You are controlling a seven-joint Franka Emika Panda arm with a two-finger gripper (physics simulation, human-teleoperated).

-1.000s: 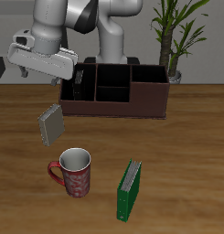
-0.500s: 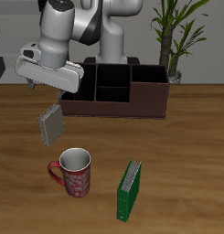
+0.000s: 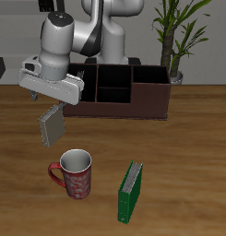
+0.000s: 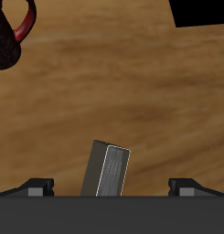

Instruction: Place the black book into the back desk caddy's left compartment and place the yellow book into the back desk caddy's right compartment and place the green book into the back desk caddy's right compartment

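Note:
The yellow book [image 3: 51, 126], grey-tan with a pale edge, stands tilted on the table in front of the back desk caddy [image 3: 119, 103]. My gripper [image 3: 53, 100] hangs open just above it. In the wrist view the yellow book [image 4: 109, 168] sits below and between the two fingertips [image 4: 36, 186], which are spread wide and not touching it. The green book [image 3: 130, 192] stands upright near the table's front edge. The caddy's right compartment [image 3: 149, 90] shows as an open bay. The arm hides part of the left compartment, and the top of the black book shows in it.
A red patterned mug [image 3: 74, 173] stands between the yellow book and the green book, and also shows in the wrist view [image 4: 7, 35]. A potted plant [image 3: 175, 37] stands behind the caddy's far end.
The gripper has come down and forward from the caddy's end to just above the yellow book. The books and the mug have not moved.

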